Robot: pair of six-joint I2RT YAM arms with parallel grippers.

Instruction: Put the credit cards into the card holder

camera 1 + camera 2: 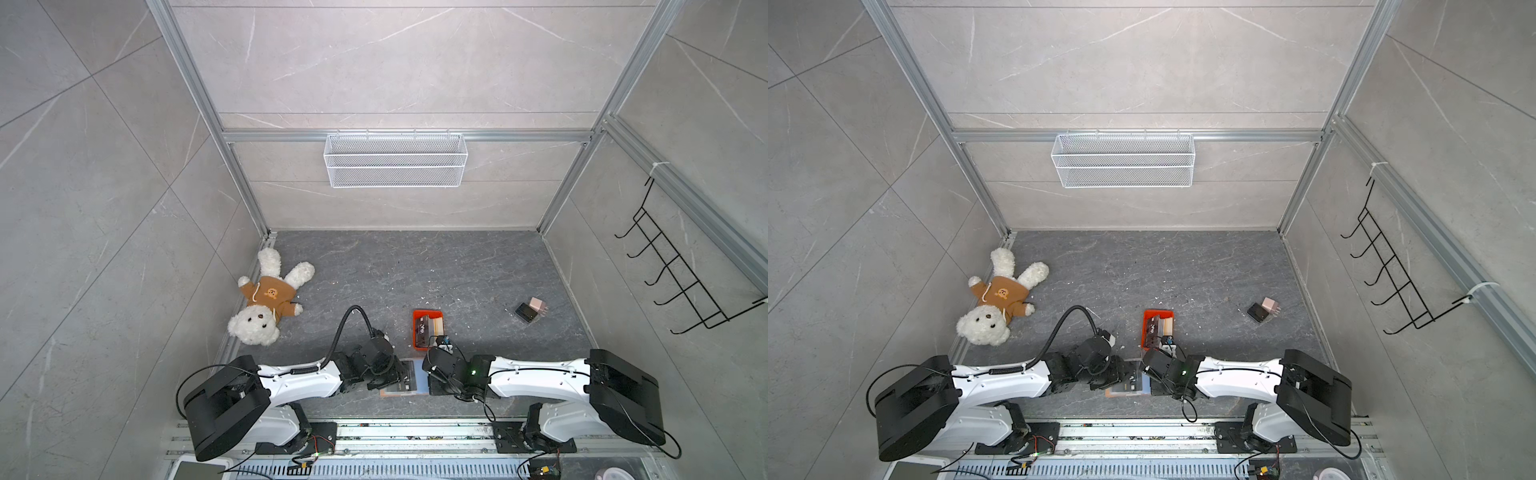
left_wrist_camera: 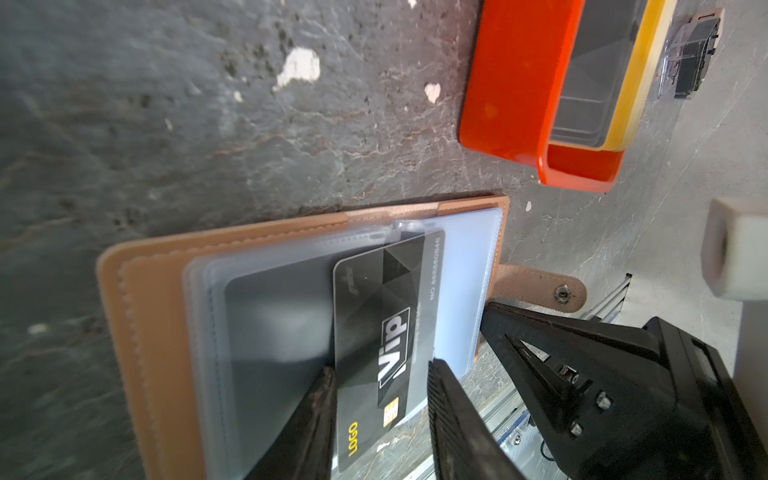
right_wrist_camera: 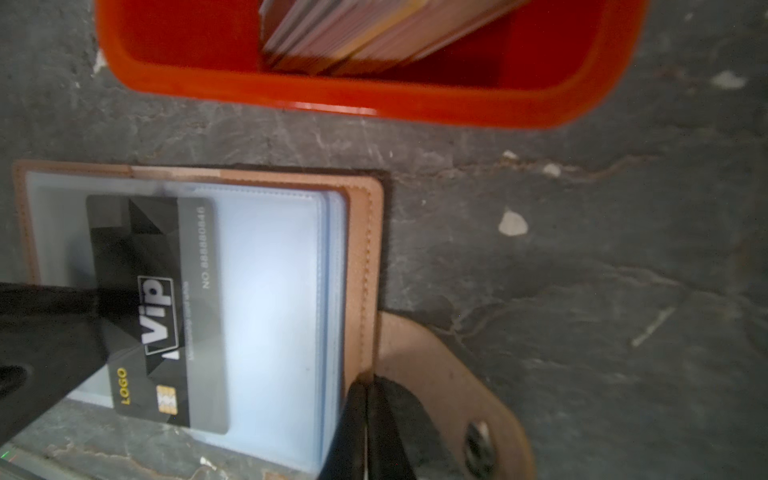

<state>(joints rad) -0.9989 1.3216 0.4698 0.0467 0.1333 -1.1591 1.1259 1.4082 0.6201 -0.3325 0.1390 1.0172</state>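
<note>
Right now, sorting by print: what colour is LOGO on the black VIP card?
Yellow, on the black rectangular VIP card, sharpest in the right wrist view.

Flat tan leather-look card holder (image 2: 158, 299): pale stitching, clear bluish plastic sleeves (image 2: 465, 266). Thin black credit card (image 2: 382, 332): grey faceted pattern, white "ViP" lettering, yellow "LOGO". Small orange-red plastic tray (image 2: 503, 104). Dark grey worktop (image 2: 208, 124): rust veins, white flecks. White plush teddy (image 1: 268, 297): brown hoodie.

You had "ViP" in white, "LOGO" in yellow and a blurred number starting "NO 888" on the black credit card (image 2: 386, 332), and "VIP" on another black card (image 1: 423, 331) in the orange tray (image 1: 417, 316).
</note>
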